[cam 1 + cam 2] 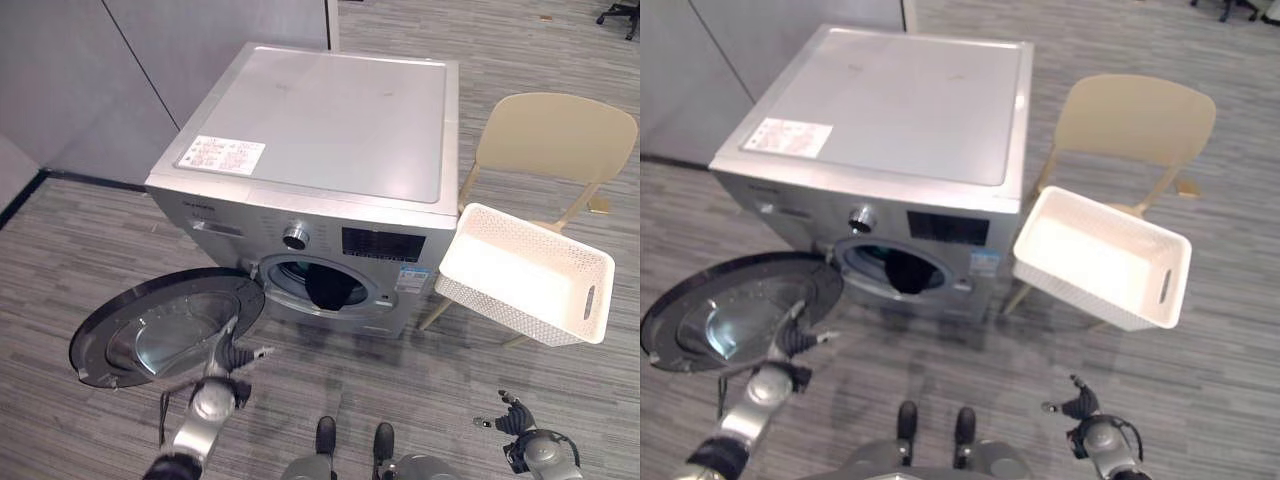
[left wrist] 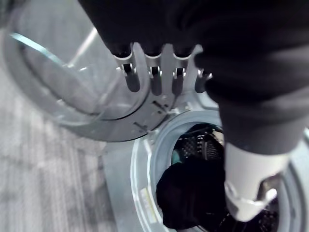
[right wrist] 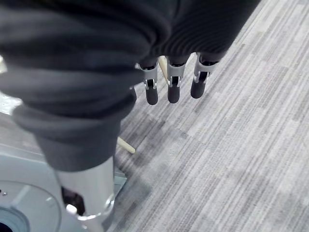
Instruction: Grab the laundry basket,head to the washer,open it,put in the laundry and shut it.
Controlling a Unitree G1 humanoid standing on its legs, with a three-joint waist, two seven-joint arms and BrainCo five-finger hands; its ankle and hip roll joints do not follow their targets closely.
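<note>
1. At the lower left of the left eye view we see the washer door point(image 1: 165, 325) swung fully open, its glass bowl facing up.
2. Just right of it, our left hand point(image 1: 232, 352) is raised beside the door's inner edge, fingers straight and relaxed, holding nothing.
3. At centre stands the silver washer point(image 1: 320, 140); in its round opening point(image 1: 318, 285) lies dark laundry point(image 2: 193, 193), bulging at the rim of the drum.
4. At centre right, the white laundry basket point(image 1: 590, 275) rests tilted on the seat of a beige chair point(image 1: 555, 135), just beside the washer.
5. At the lower right, our right hand point(image 1: 512, 418) hangs low over the grey floor point(image 3: 231, 159), fingers straight, empty.
</note>
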